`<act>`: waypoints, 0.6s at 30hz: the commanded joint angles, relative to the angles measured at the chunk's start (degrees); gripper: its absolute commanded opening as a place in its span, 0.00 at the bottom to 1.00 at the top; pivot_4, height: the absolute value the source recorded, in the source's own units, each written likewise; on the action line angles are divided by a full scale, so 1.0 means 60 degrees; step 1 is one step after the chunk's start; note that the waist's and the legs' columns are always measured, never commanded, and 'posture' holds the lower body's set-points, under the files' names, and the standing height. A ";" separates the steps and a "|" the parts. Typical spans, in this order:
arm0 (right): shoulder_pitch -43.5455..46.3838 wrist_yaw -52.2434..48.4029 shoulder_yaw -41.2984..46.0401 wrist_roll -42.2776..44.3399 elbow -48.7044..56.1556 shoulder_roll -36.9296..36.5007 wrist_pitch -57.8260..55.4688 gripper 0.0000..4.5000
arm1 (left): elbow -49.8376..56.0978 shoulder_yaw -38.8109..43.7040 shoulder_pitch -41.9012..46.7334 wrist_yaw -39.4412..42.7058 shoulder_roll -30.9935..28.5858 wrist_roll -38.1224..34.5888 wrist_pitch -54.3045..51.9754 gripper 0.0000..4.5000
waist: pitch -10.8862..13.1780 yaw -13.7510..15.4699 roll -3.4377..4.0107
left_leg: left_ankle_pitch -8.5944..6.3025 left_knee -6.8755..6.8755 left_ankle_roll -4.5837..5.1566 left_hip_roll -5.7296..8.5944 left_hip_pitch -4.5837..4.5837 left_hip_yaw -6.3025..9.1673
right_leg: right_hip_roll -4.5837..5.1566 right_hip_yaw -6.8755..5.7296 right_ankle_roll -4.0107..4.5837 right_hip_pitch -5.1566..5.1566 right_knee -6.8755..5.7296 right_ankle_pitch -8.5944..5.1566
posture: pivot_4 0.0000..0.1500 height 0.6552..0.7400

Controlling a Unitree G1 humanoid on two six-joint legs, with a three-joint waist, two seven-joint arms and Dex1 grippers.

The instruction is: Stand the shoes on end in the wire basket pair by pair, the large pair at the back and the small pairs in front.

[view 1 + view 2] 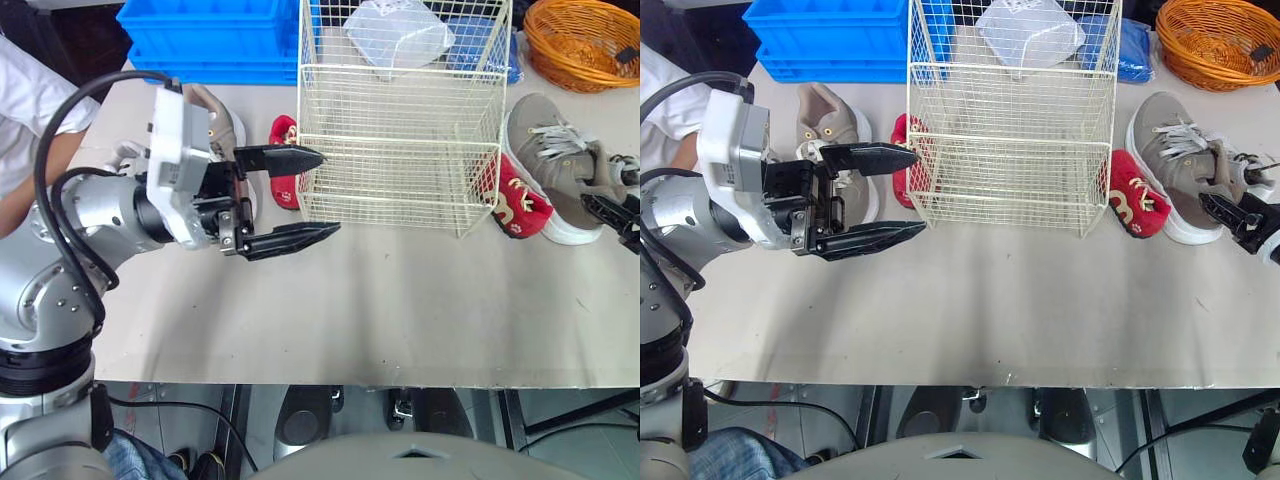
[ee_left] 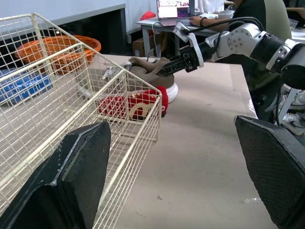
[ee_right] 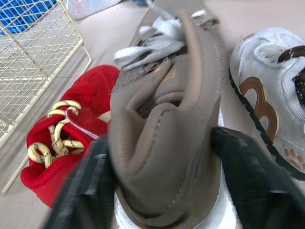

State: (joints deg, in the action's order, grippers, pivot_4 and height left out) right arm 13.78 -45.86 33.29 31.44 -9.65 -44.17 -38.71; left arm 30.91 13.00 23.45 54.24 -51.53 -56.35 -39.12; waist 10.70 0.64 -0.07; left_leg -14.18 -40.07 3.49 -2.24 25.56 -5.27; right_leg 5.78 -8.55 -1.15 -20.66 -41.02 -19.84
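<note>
right pincer on the big shoe, left pincer spread by the basket corner

the wire basket [image 1: 400, 170] stands mid-table, its front edge facing a wide bare stretch of table [image 1: 400, 310] that runs to the near edge. the left gripper [image 1: 329, 193] hovers just off the basket's front-left corner with its two fingers spread wide and gripping nothing. behind it, the left red shoe [image 1: 285, 160] lies against the basket's left wall, with the left taupe shoe [image 1: 830, 120] just beyond. on the basket's right side, the right red shoe [image 1: 515, 200] lies close against the front-right corner, and the large taupe shoe [image 1: 550, 150] lies just beside it, toe pointing to the back. the right gripper [image 1: 1220, 208] clasps this shoe's heel, one finger on each side of the collar. a white shoe [image 3: 271, 90] lies right beside it, near the table's right edge. along the back edge sit a blue crate [image 1: 210, 35] and an orange wicker basket [image 1: 585, 40].
</note>
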 commanded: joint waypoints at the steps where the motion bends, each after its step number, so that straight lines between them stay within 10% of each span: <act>1: -0.0161 -0.0024 -0.0121 0.0051 0.0440 0.0090 0.0436 0.31 | 0.0252 0.0331 -0.0044 0.0142 -0.0119 0.0005 0.0214 1.00 | 0.0000 0.0004 -0.0001 | 0.0000 0.0000 0.0000 -0.0001 0.0000 -0.0001 | 0.0000 0.0001 0.0000 0.0000 0.0000 0.0000 | 1.00 0.36; 6: -0.0230 0.0448 0.0192 0.0032 0.0655 0.0347 0.1090 0.00 | 0.0106 0.0283 -0.0017 0.0309 -0.0110 0.0108 0.0320 1.00 | 0.0000 0.0006 0.0000 | 0.0000 -0.0001 0.0000 -0.0001 0.0000 -0.0005 | -0.0001 0.0006 -0.0001 0.0000 0.0000 0.0000 | 1.00 0.36; 18: 0.0208 0.1043 0.1676 0.1289 0.2674 0.1022 0.3057 0.00 | -0.0606 0.0236 0.0342 0.0580 0.0260 0.0398 0.0713 1.00 | 0.0020 0.0046 0.0036 | 0.0000 0.0000 -0.0001 0.0003 0.0017 -0.0006 | 0.0000 0.0004 -0.0001 -0.0022 -0.0006 0.0000 | 1.00 0.36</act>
State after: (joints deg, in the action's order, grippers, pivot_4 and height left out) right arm 13.45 -39.80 40.04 37.01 1.62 -37.05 -24.18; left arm 27.29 13.01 24.54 57.31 -49.96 -53.45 -36.07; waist 10.82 0.91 0.14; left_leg -14.18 -40.07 3.48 -2.22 25.66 -5.31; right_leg 5.78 -8.53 -1.16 -20.79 -41.05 -19.84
